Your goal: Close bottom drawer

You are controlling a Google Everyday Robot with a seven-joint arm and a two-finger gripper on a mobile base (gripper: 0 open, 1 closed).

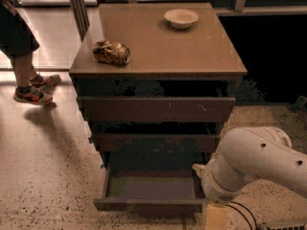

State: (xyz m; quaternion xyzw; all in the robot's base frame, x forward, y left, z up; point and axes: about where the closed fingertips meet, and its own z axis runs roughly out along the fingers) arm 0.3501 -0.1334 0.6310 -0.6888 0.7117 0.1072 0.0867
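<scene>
At the bottom right, closest to the viewer, the robot's thick white arm (261, 162) curves down towards the floor. The gripper (216, 218) is the pale cream piece under its wrist, just beside the right front corner of the open drawer and cut off by the lower edge of the view (whether it is open or closed cannot be told, and it holds nothing that can be seen). The bottom drawer (151, 188) is pulled well out from the foot of the dark brown cabinet (225, 73), showing a flat grey-brown floor with nothing lying on it. Above it the middle drawer (156, 142) juts out a little, and the wide top drawer (156, 109), with pale scratches on its front, also stands slightly proud. On the cabinet top, a crumpled shiny brown packet or can (111, 52) lies near the front left corner, and a pale shallow bowl (181, 18) sits well apart from it towards the back right. Far left, a person (21, 47) in dark shorts and sneakers stands on the speckled floor (48, 176).
</scene>
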